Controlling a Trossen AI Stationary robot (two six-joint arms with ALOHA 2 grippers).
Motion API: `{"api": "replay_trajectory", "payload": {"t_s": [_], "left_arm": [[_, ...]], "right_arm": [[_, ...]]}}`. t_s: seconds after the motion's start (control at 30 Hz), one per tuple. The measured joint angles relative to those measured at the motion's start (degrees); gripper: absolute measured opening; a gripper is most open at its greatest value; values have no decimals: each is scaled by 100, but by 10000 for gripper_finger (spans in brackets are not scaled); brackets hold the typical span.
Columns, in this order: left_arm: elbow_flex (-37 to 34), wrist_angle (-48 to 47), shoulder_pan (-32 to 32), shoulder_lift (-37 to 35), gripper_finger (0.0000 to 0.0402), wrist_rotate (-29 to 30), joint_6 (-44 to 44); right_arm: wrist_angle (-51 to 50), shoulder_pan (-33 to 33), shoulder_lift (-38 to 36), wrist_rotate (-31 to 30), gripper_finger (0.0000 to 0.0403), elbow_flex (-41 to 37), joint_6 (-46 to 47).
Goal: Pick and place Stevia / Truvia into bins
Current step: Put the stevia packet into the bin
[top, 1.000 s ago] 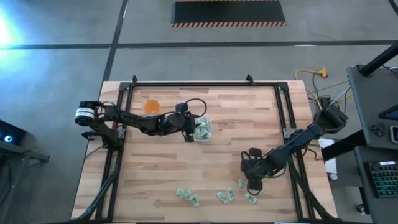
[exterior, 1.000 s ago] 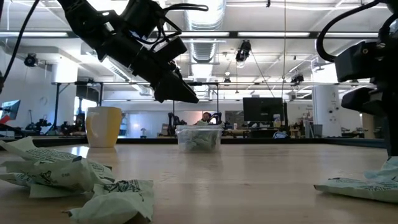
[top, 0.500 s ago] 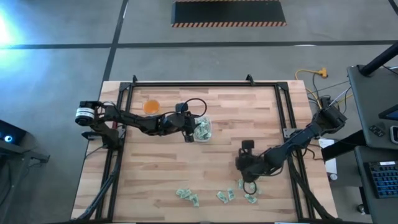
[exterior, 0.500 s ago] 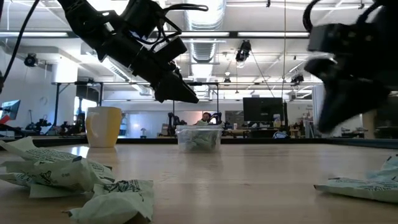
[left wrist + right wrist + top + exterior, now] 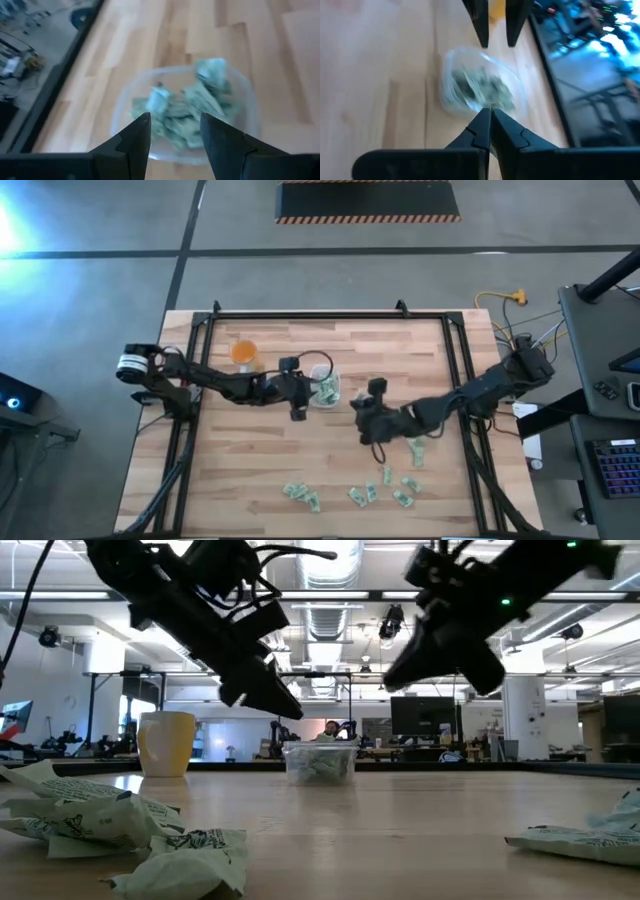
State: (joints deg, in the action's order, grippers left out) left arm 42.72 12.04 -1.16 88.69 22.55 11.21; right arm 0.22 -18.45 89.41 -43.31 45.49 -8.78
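The clear bin (image 5: pixel 325 390) stands on the table's middle and holds several pale green Stevia sachets (image 5: pixel 185 107). My left gripper (image 5: pixel 302 402) hangs open just left of the bin, raised off the table; in the left wrist view (image 5: pixel 172 132) the bin lies ahead of its fingers, not between them. My right gripper (image 5: pixel 360 412) hovers shut to the right of the bin, pointing at it (image 5: pixel 490 112); a bit of a pale green sachet shows between its fingers. More sachets (image 5: pixel 360 495) lie loose near the front edge, one (image 5: pixel 415 448) beside the right arm.
An orange cup (image 5: pixel 243 352) stands at the far left behind the left arm. A black frame (image 5: pixel 455 360) runs along the table's edges. In the low view crumpled sachets (image 5: pixel 150 830) lie close at the near left and one (image 5: pixel 580 835) at the near right.
My right gripper has risen from the loose sachets near the front edge and swung toward the bin, turning so that it points at it. My left gripper has drawn back a little from the bin toward the near left. The bin has stayed in place.
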Motion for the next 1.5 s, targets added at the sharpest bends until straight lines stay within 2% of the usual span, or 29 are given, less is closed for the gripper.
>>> {"api": "replay_trajectory", "payload": {"t_s": [0.23,0.4,0.53,0.83,1.13,1.27,1.5], "left_arm": [[0,-924,-455,-423,156,-2,-514],[-77,-1293,-804,-789,156,2,-960],[-199,-1329,-1106,-1038,156,2,-1215],[-236,-1594,-1741,-1226,156,0,-1715],[-280,-1939,-2120,-1204,156,7,-2474],[-308,-1911,-2230,-1202,156,24,-2598],[-381,-1912,-2362,-1200,156,24,-2853]], "right_arm": [[999,934,0,1987,9,-23,-532],[1480,1410,90,2892,9,-30,-717],[1980,1627,410,3375,9,-16,-989],[2198,1940,1114,3486,9,289,-1410],[1562,2228,1457,3484,11,793,-696],[1105,2356,1577,3683,34,1044,-440],[625,2374,1653,3737,106,1398,-450]]}}
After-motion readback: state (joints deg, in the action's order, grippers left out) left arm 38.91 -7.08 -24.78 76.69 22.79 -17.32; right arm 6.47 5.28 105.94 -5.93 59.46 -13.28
